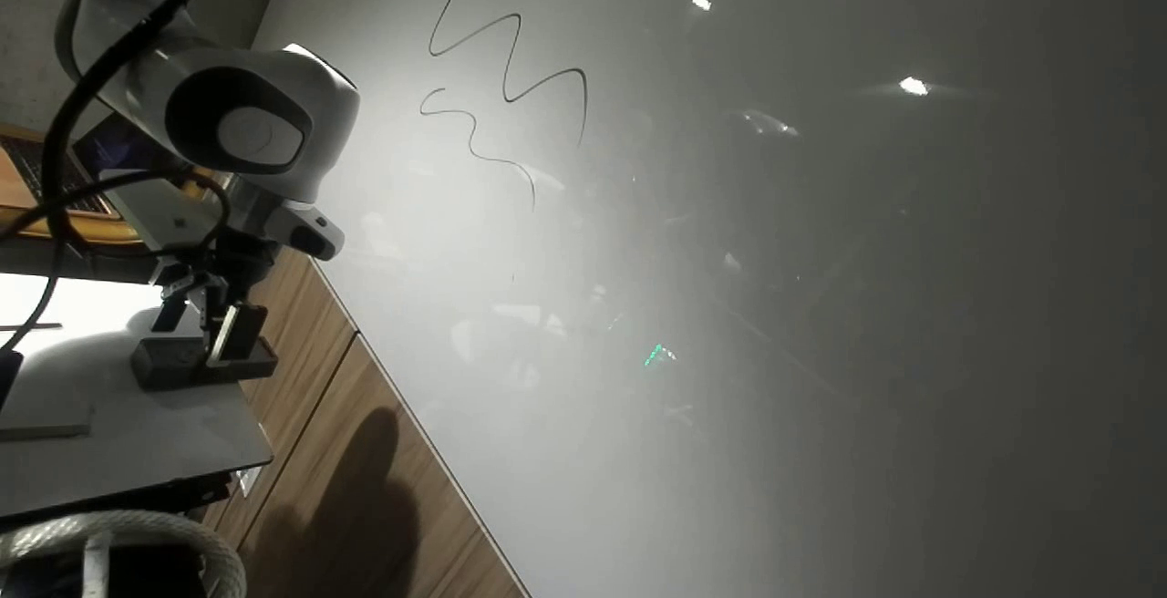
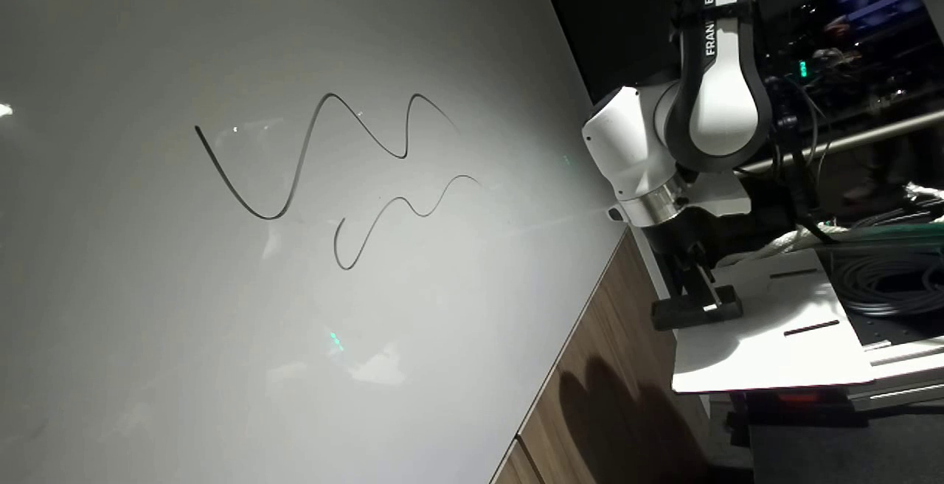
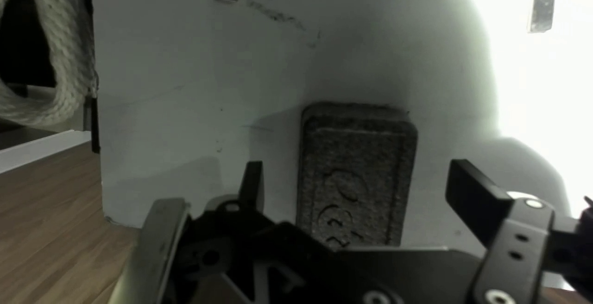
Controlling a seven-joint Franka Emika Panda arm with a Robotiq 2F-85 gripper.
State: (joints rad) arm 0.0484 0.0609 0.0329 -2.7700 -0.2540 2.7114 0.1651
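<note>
Both exterior views face the big white board (image 1: 775, 261) from farther back, with the robot arm (image 1: 262, 128) at the left edge or the same arm (image 2: 726, 108) at the right. The wrist view looks down, up close, at the dark block (image 3: 361, 165) and white table (image 3: 185, 63). All three views show these two.

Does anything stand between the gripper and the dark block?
Nothing visible: in the wrist view, the block lies between the open fingers of the gripper, white surface showing either side. The gripper hides its near end, so I cannot judge there.
</note>
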